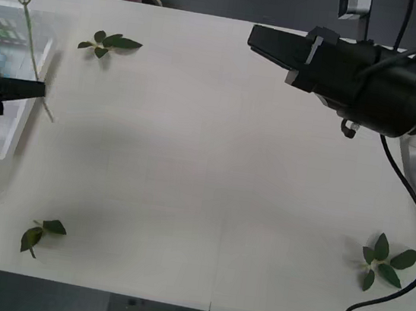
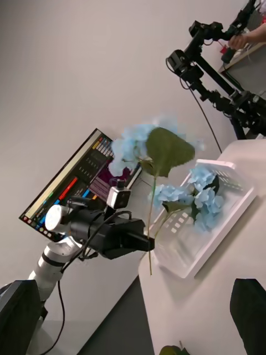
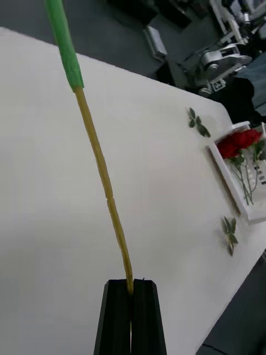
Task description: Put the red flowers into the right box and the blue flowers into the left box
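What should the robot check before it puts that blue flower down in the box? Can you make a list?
1. Left gripper fingers shut tight on the blue flower's stem: ok.
2. The held blue flower is up in the air by the left box, stem pointing down by the box's rim: ok.
3. Left box has room: other blue flowers lie at one end, the near end looks bare: ok.
4. Red flowers already lie in the right box: ok.
5. Right gripper is away, raised over the table's far side: ok.
6. Stem tip clear of the box rim: cannot tell.
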